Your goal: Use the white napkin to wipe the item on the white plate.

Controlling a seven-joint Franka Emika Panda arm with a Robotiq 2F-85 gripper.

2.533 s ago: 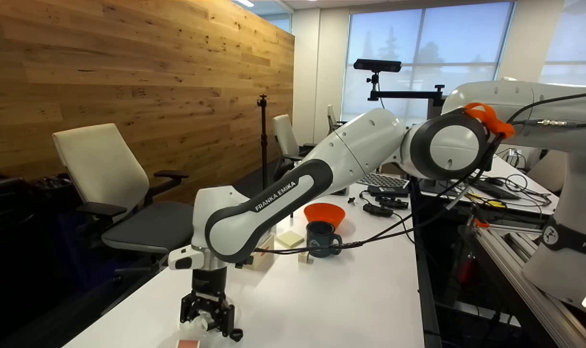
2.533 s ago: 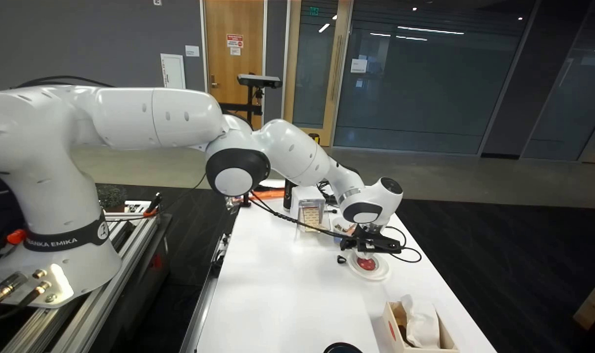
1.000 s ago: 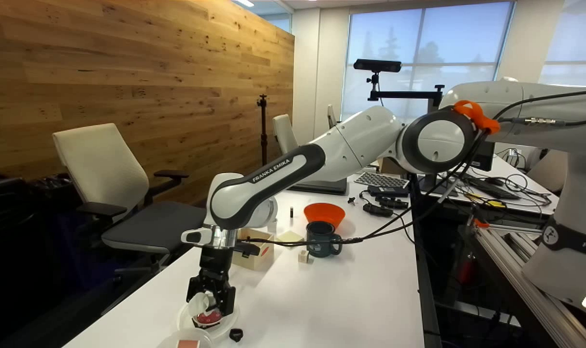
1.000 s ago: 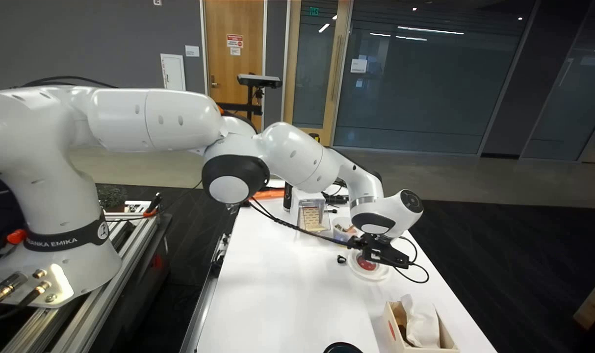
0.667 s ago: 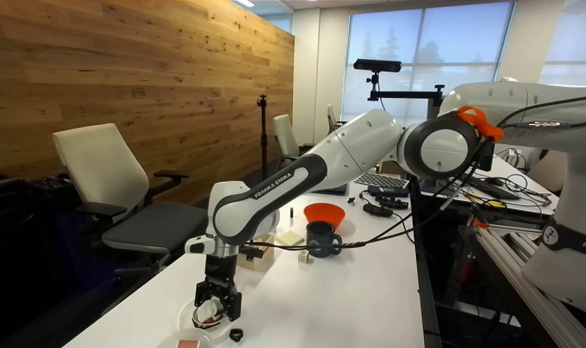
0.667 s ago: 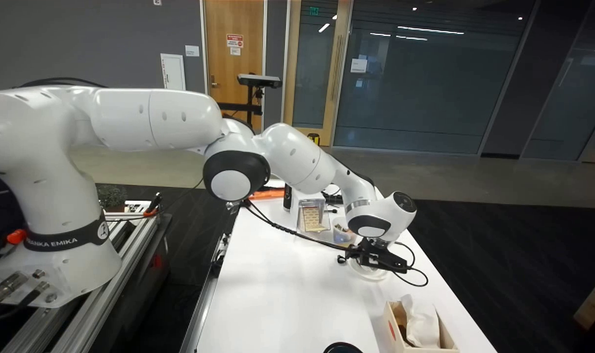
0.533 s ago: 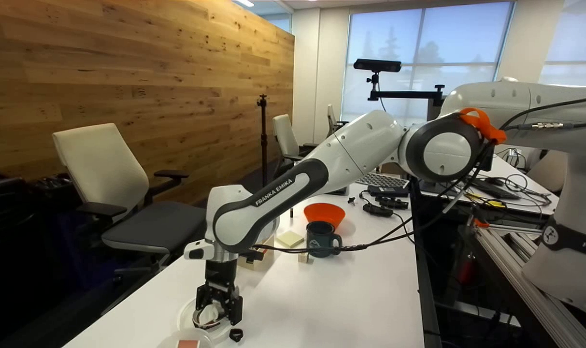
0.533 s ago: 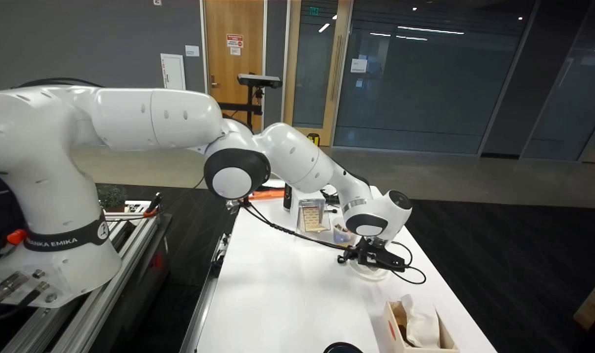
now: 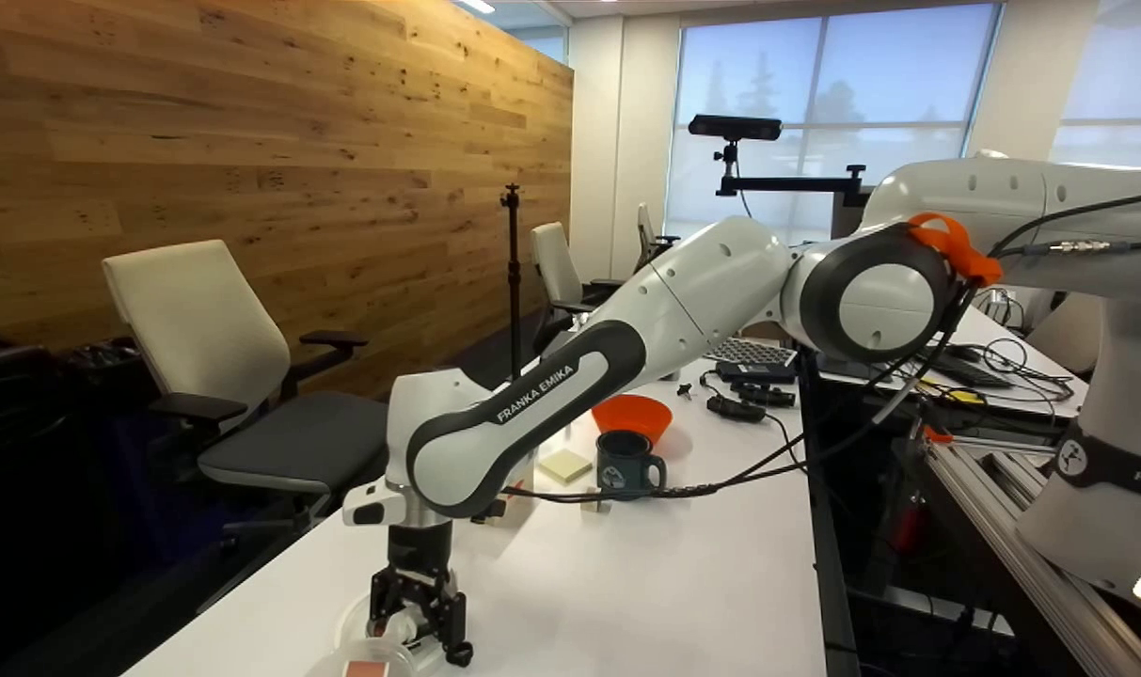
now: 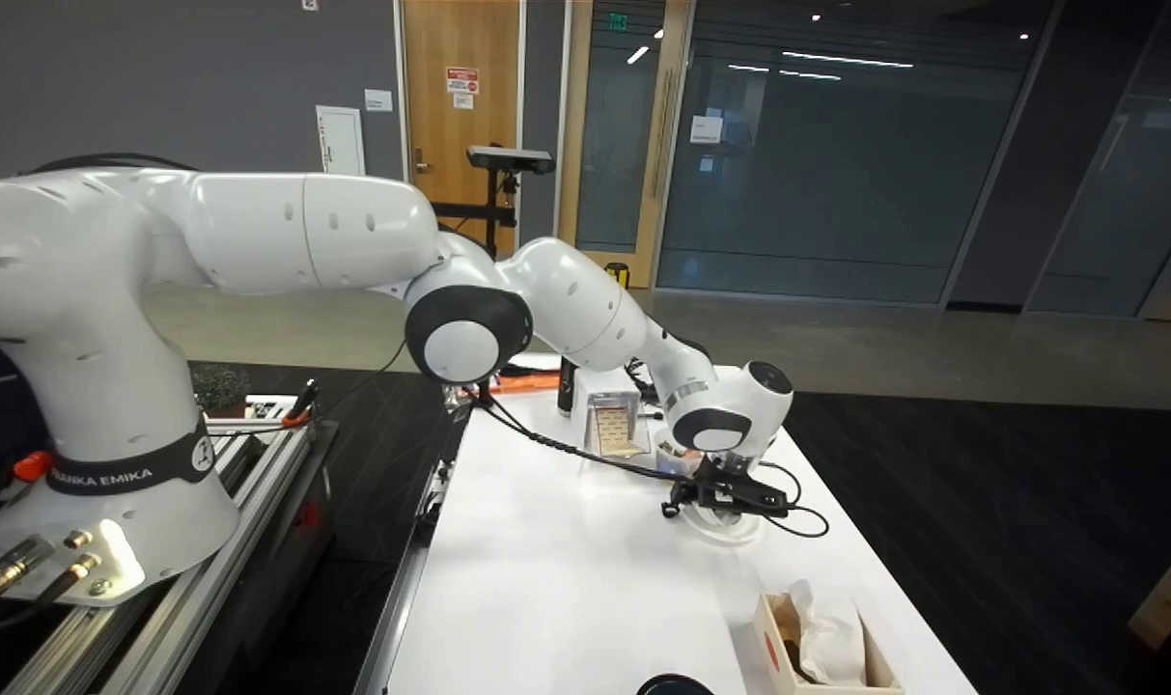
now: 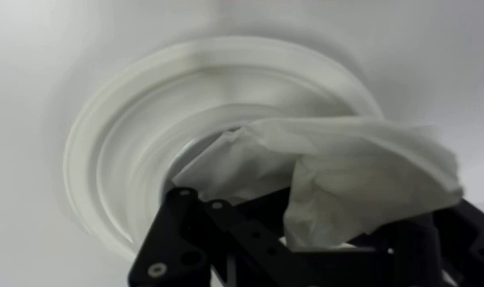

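Now, over the long white tabletop (image 10: 566,579), the black two-finger gripper (image 9: 414,632) stands lower than one second ago, above the small round white plate (image 11: 81,159); its jaws are clamped on the crumpled white paper-like napkin (image 11: 365,175). The reddish-pink roundish item (image 9: 379,629) on this plate, well visible then, is now almost hidden, so I judge that wiping is under way.

In an exterior view: wood-plank wall (image 9: 278,169) along the side; pale-backed, dark-seated chair (image 9: 283,437) stands beside white table (image 9: 664,583); tall window (image 9: 796,85) at back, trees (image 9: 835,102) faint through it; ceiling light (image 9: 479,5) at top edge. In an exterior view: grey wall (image 10: 209,87), wooden door (image 10: 460,135) bearing signs (image 10: 462,81), dark glass partition (image 10: 836,174) showing strip lights (image 10: 846,59); pale floor (image 10: 933,352) lies beyond, dark carpet (image 10: 981,473) nearer.
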